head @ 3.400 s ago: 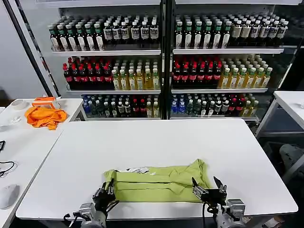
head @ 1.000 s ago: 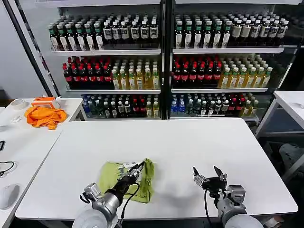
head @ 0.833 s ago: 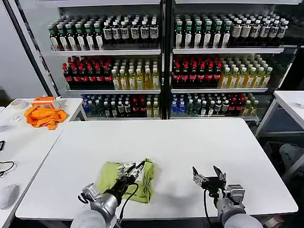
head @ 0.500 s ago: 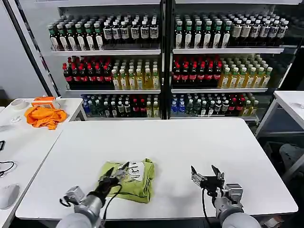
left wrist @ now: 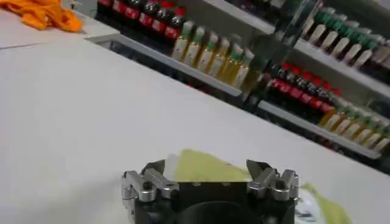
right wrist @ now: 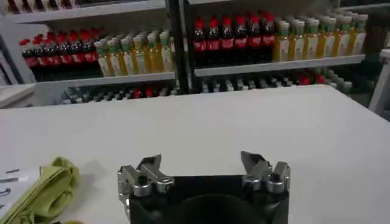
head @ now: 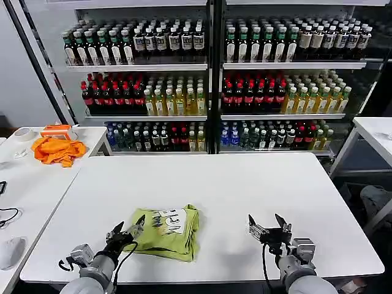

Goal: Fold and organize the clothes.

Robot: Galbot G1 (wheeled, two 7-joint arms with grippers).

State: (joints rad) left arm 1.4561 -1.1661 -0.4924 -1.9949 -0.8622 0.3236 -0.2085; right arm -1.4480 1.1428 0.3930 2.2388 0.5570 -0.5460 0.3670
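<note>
The T-shirt point(head: 166, 231) lies folded into a small square near the front edge of the table point(head: 245, 184), left of the middle, its white print facing up. The folding looks done; maybe only tidying is left. The left gripper point(head: 127, 231) sits open beside it, holding nothing. The right gripper point(head: 270, 231) waits open near the front right.

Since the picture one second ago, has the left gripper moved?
Yes. The left gripper, open, has drawn back off the T-shirt toward the near left edge of the table, leaving the shirt folded.
</note>
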